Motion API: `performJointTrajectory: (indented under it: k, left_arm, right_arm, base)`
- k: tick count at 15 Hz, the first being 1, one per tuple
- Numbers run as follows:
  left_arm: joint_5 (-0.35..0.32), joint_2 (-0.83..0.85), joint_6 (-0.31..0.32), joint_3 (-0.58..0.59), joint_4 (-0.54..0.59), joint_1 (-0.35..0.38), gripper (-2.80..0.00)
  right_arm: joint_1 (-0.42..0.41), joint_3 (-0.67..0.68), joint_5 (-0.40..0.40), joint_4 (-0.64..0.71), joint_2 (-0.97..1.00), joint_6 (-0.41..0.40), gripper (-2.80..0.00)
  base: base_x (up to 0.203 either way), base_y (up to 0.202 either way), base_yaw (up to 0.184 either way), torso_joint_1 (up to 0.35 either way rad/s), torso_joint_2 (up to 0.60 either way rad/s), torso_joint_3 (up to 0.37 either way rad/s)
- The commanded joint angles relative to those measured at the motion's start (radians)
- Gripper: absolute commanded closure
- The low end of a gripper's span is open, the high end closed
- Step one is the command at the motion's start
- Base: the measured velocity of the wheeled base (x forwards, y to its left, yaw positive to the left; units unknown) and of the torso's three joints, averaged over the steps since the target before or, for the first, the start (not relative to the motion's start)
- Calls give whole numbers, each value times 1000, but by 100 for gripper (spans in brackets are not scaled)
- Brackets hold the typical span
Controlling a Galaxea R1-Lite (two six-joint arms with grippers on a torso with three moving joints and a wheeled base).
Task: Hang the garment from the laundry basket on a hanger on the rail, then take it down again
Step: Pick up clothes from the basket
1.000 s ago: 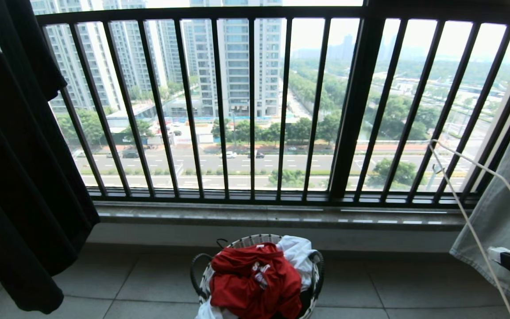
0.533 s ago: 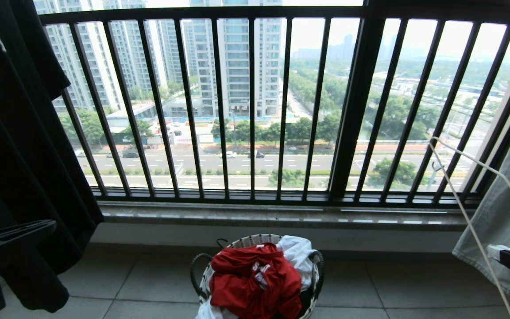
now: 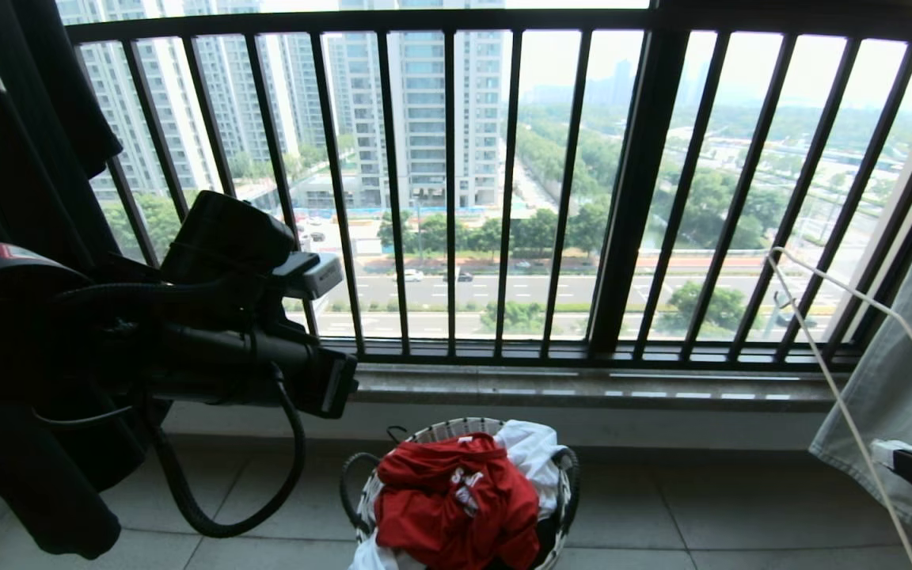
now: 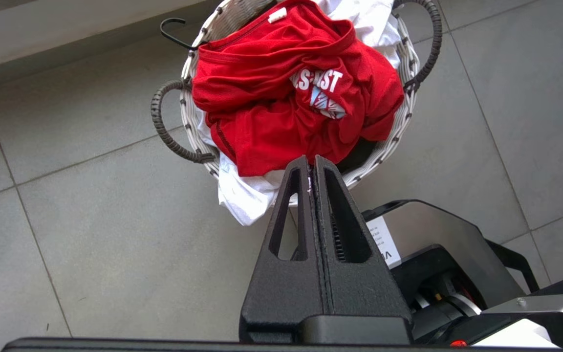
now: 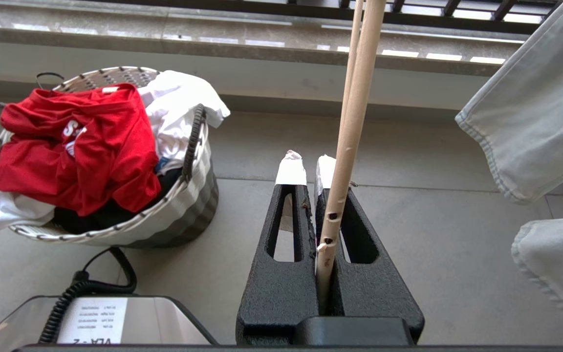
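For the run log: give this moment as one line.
stage: reach for shirt | left end effector: shut, empty, above basket | right end effector: shut on hanger | shirt: in basket

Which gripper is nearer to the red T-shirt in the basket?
Left. The left gripper hovers shut just above the red T-shirt in the basket. The right gripper is off to the side, shut on the hanger.

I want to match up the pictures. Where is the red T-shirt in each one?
Head view: red T-shirt at the bottom middle, piled on top in the laundry basket.
Left wrist view: it fills the upper middle, just beyond the shut left gripper.
Right wrist view: at the left, in the basket.
Shared landmark: the basket's white rim with the white garment beside the red one.
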Motion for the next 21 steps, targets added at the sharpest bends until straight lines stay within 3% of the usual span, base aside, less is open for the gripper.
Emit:
performJointTrajectory:
  k: [1,4,8,21]
  left_arm:
    - [23,235,-29,-76,9,-48,0]
    - [72,428,-105,-160,15,-71,0]
    - [87,544,-149,-186,-46,-78,0]
    - [87,499,-114,-156,-44,-90,0]
  right_arm:
    - [0,1,-3,3,0,1,0]
    - [0,11,-2,1,-2,3,0]
    - [0,32,0,1,-9,6,0]
    - [0,44,0,1,-16,7,0]
  base:
    - [0,0,0,0,0,0]
    - [0,0,0,0,0,0]
    - [0,0,0,0,0,0]
    - [0,0,0,0,0,0]
